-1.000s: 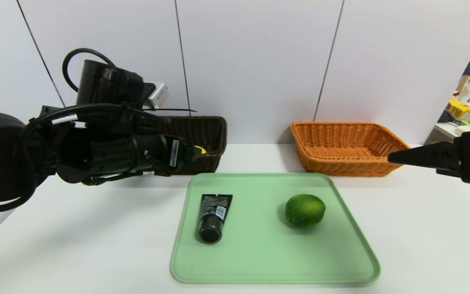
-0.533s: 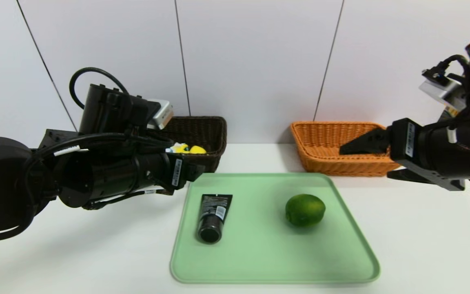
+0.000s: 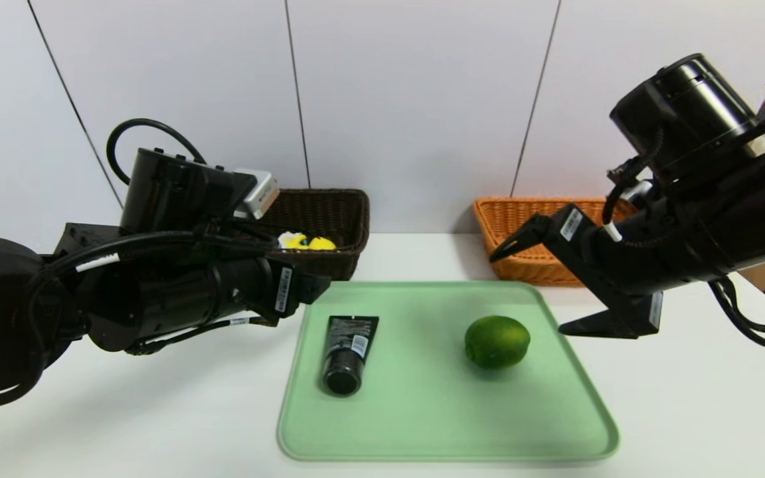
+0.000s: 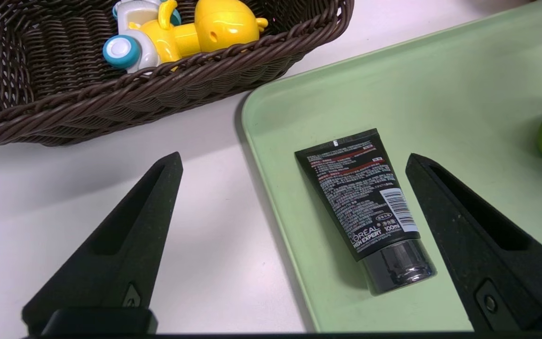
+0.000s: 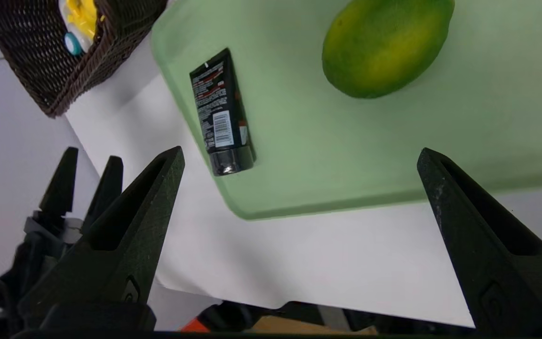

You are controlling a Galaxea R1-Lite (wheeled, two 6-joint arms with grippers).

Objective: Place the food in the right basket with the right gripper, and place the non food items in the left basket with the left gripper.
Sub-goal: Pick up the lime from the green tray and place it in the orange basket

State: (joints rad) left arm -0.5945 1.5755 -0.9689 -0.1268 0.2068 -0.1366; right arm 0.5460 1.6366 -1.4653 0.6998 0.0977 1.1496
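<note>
The green lime (image 3: 497, 341) lies on the right half of a pale green tray (image 3: 422, 425), and the black squeeze tube (image 3: 348, 352) lies on its left half, cap toward me. The yellow duck toy (image 3: 306, 242) lies in the dark brown left basket (image 3: 336, 212). My left gripper (image 3: 318, 282) hovers open at the tray's back-left corner; its wrist view shows the tube (image 4: 360, 193) just inside one finger of the gripper (image 4: 293, 157). My right gripper (image 3: 532, 290) hangs open above the tray's right edge, right of the lime (image 5: 384, 44). The orange right basket (image 3: 522, 219) is behind it.
Both baskets stand against the white wall at the back of the white table. The right arm's bulk covers much of the orange basket. The table's front edge shows in the right wrist view beyond the tray (image 5: 322, 197).
The right arm has swung in from the right edge to beside the lime, its fingers turned one above the other. The left gripper has drawn back from the dark basket, uncovering the duck.
</note>
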